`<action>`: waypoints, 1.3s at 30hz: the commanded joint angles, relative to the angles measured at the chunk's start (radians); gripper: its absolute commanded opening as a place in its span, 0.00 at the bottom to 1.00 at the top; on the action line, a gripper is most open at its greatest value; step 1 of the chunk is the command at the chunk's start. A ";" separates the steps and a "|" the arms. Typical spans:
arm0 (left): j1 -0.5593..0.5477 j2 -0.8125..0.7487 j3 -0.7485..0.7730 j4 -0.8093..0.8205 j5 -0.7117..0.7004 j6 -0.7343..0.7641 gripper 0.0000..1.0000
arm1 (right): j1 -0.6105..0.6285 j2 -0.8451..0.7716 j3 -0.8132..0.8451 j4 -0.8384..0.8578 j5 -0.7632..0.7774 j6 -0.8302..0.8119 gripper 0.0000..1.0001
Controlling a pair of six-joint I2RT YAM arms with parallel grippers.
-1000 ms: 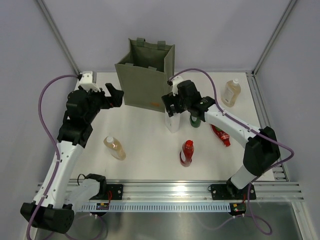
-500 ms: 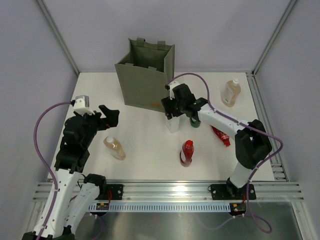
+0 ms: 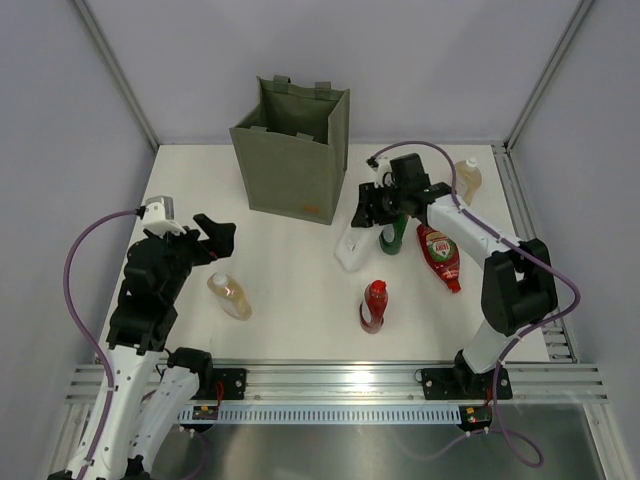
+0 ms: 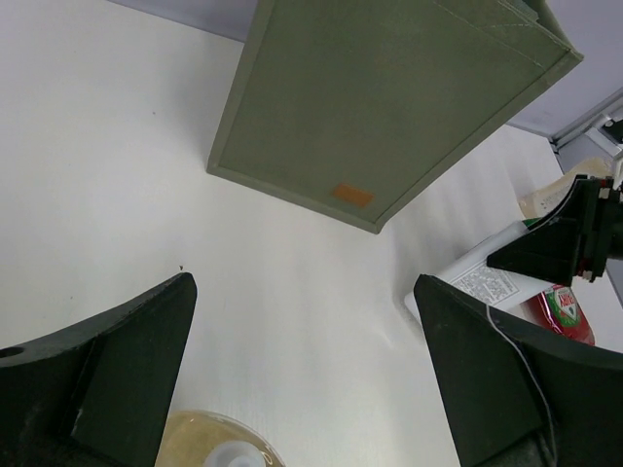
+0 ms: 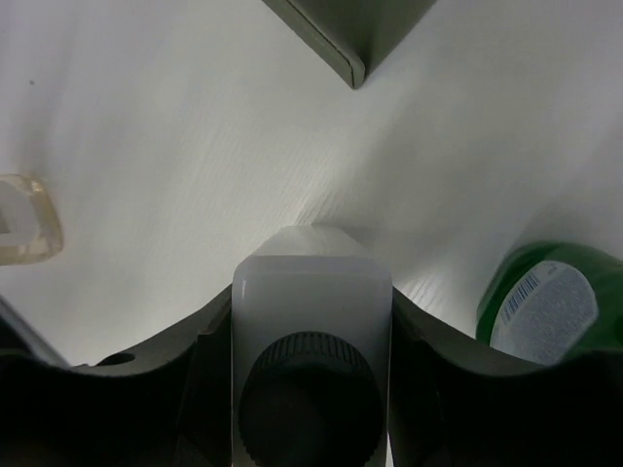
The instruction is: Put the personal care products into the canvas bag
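The olive canvas bag stands upright at the back, its orange label facing me. My right gripper is shut on the neck of a white bottle with a dark cap, which leans with its base on the table. A green bottle stands just to its right. Two red bottles are on the table, one lying and one nearer the front. My left gripper hangs open above an amber bottle that stands upright.
A second amber bottle stands at the back right, partly behind the right arm. The table's raised rail runs along the right edge. The right wrist view also shows the bag's bottom corner.
The right gripper has closed on the white bottle and tipped its top to the right. The left arm has drawn back from the bag towards the nearer amber bottle, still open.
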 commanded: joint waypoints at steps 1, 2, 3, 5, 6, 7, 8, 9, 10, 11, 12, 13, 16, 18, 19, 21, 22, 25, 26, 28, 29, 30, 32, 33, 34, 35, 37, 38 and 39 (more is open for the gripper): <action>0.003 -0.014 -0.007 0.032 -0.026 -0.017 0.99 | -0.058 -0.087 0.130 0.048 -0.366 0.113 0.00; 0.003 -0.018 -0.007 0.030 -0.026 -0.019 0.99 | -0.060 -0.091 0.144 0.045 -0.397 0.122 0.00; 0.003 -0.019 -0.008 0.032 -0.027 -0.020 0.99 | -0.060 -0.096 0.156 0.044 -0.418 0.154 0.00; 0.003 -0.024 -0.008 0.032 -0.032 -0.025 0.99 | -0.061 -0.102 0.187 0.064 -0.476 0.194 0.00; 0.003 -0.027 -0.010 0.029 -0.034 -0.026 0.99 | -0.061 -0.102 0.202 0.073 -0.484 0.231 0.00; 0.003 -0.034 -0.010 0.027 -0.035 -0.028 0.99 | -0.063 -0.094 0.242 0.076 -0.509 0.256 0.00; 0.003 -0.037 -0.010 0.027 -0.040 -0.029 0.99 | -0.066 -0.090 0.265 0.082 -0.525 0.276 0.00; 0.003 -0.042 -0.010 0.023 -0.041 -0.029 0.99 | -0.066 -0.085 0.288 0.084 -0.537 0.312 0.00; 0.003 -0.047 -0.007 0.015 -0.044 -0.029 0.99 | -0.066 -0.073 0.339 0.090 -0.559 0.344 0.00; 0.003 -0.048 -0.005 0.009 -0.046 -0.029 0.99 | -0.066 -0.065 0.368 0.090 -0.571 0.345 0.00; 0.003 -0.050 -0.004 0.004 -0.047 -0.029 0.99 | -0.066 -0.058 0.396 0.103 -0.579 0.380 0.00; 0.003 -0.053 -0.002 0.000 -0.047 -0.029 0.99 | -0.064 -0.038 0.466 0.111 -0.583 0.400 0.00; 0.003 -0.059 0.002 -0.013 -0.055 -0.032 0.99 | -0.066 0.034 0.659 0.127 -0.555 0.460 0.00; 0.003 -0.064 0.001 -0.011 -0.057 -0.042 0.99 | -0.066 0.112 0.836 0.105 -0.486 0.513 0.00; 0.003 -0.065 0.002 -0.013 -0.057 -0.045 0.99 | -0.064 0.146 0.895 0.096 -0.461 0.532 0.00; 0.003 -0.071 0.002 -0.014 -0.057 -0.052 0.99 | -0.066 0.211 1.010 0.082 -0.413 0.582 0.00; 0.003 -0.071 0.001 -0.014 -0.058 -0.054 0.99 | -0.066 0.278 1.123 0.076 -0.365 0.592 0.00; 0.003 -0.071 0.008 -0.022 -0.060 -0.057 0.99 | -0.066 0.426 1.343 0.071 -0.263 0.598 0.00; 0.003 -0.071 0.008 -0.025 -0.058 -0.057 0.99 | -0.066 0.458 1.385 0.099 -0.240 0.590 0.00; 0.003 -0.073 0.015 -0.031 -0.057 -0.055 0.99 | -0.064 0.524 1.436 0.143 -0.154 0.563 0.00; 0.003 -0.074 0.015 -0.037 -0.060 -0.057 0.99 | -0.066 0.533 1.427 0.215 -0.127 0.534 0.00; 0.003 -0.076 0.016 -0.039 -0.061 -0.058 0.99 | -0.064 0.539 1.415 0.246 -0.088 0.518 0.00; 0.003 -0.087 0.018 -0.056 -0.073 -0.061 0.99 | -0.061 0.571 1.405 0.284 -0.068 0.454 0.00; 0.003 -0.091 0.018 -0.060 -0.076 -0.060 0.99 | -0.054 0.591 1.410 0.288 -0.069 0.431 0.00; 0.003 -0.097 0.019 -0.066 -0.084 -0.060 0.99 | -0.049 0.594 1.405 0.289 -0.082 0.400 0.00; 0.003 -0.103 0.018 -0.077 -0.089 -0.057 0.99 | -0.046 0.594 1.395 0.286 -0.094 0.338 0.00; 0.003 -0.110 0.015 -0.086 -0.099 -0.057 0.99 | -0.031 0.575 1.330 0.301 -0.180 0.278 0.00; 0.003 -0.117 0.007 -0.088 -0.101 -0.054 0.99 | -0.030 0.564 1.306 0.317 -0.235 0.210 0.00; 0.003 -0.120 0.002 -0.089 -0.100 -0.055 0.99 | -0.027 0.541 1.248 0.326 -0.316 0.193 0.00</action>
